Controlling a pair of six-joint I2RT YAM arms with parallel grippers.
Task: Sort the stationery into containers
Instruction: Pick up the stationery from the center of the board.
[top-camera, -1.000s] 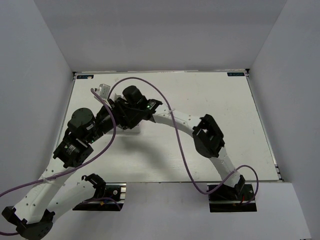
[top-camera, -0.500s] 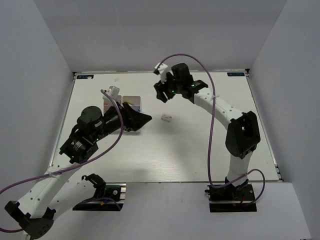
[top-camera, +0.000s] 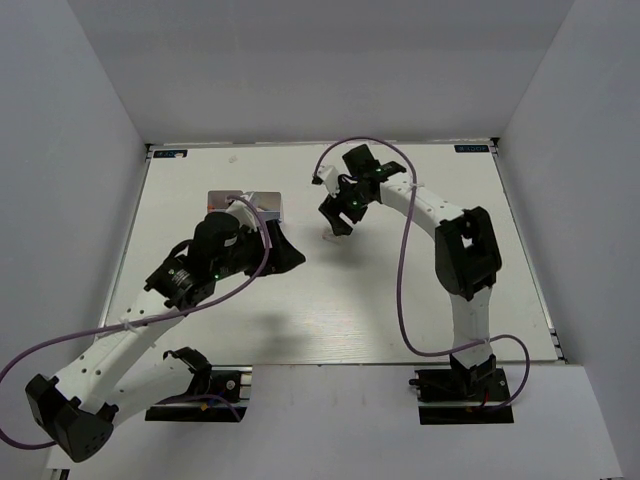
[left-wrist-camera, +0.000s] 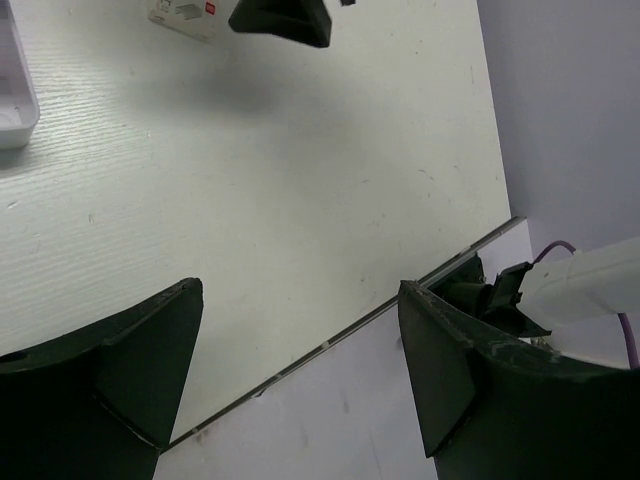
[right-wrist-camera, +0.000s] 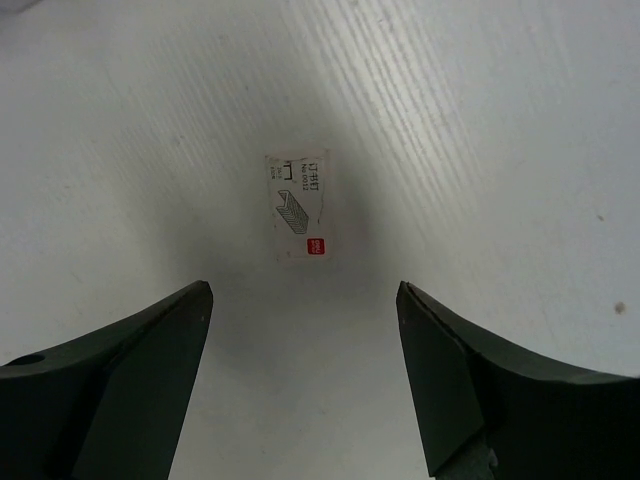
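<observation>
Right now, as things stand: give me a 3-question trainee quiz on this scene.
1. True or false: the right jaws are shut on the small box.
2. What is between the left jaws? A) an eraser B) nothing C) a pen
3. Fill in: the small box lies flat on the ___, apart from the organizer.
Key: 1 false, they stand open and the box is untouched; 2 B; 3 table.

One staple box (right-wrist-camera: 301, 207), one organizer (top-camera: 262, 198)
</observation>
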